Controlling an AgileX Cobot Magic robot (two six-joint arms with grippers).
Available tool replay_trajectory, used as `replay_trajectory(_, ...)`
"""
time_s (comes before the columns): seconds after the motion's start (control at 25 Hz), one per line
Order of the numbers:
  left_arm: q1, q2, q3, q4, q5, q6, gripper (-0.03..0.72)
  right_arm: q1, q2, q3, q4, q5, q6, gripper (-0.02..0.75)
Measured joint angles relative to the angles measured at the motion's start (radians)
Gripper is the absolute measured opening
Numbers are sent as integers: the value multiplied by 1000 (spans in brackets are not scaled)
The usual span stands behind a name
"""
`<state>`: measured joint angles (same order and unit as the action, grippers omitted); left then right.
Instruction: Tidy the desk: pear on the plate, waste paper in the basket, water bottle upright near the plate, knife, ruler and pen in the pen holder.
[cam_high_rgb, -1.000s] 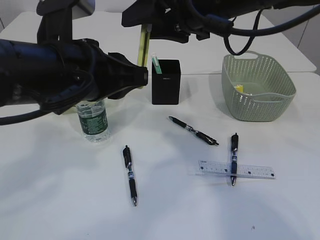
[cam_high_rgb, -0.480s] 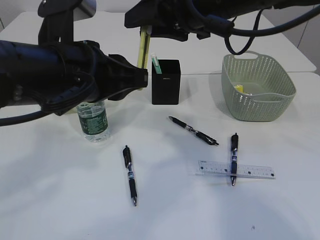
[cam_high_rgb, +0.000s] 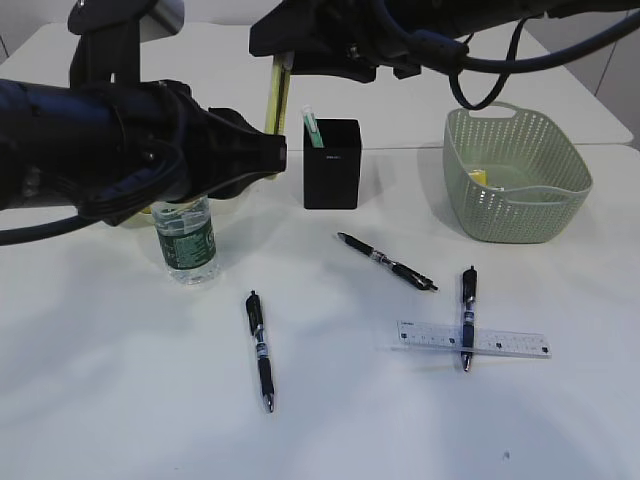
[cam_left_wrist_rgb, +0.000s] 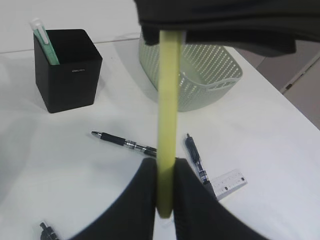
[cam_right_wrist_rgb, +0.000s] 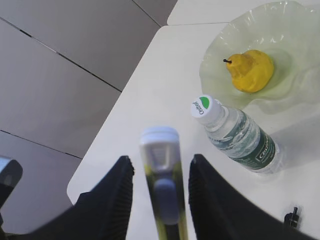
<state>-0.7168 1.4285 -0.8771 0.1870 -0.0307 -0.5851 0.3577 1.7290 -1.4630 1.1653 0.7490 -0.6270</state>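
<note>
Left wrist view: the left hand (cam_left_wrist_rgb: 165, 187) pinches a slim yellow-green knife (cam_left_wrist_rgb: 167, 125) upright, its top between the right hand's (cam_right_wrist_rgb: 161, 187) spread fingers; matte black square pen holder (cam_high_rgb: 331, 163) just beside; pens scattered on the smooth white bench (cam_high_rgb: 120, 400).

White table (cam_high_rgb: 120, 400), grey wall panels (cam_right_wrist_rgb: 60, 65)
</note>
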Motion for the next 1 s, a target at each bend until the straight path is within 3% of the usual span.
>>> replay_trajectory(0.16, 0, 0, 0, 0, 1, 0, 39, 0, 0, 0, 0, 0, 0, 272)
replay_trajectory(0.44, 0, 0, 0, 0, 2, 0, 39, 0, 0, 0, -9, -6, -4, 173)
replay_trajectory(1.0, 0, 0, 0, 8, 4, 0, 42, 0, 0, 0, -25, -15, -39, 134)
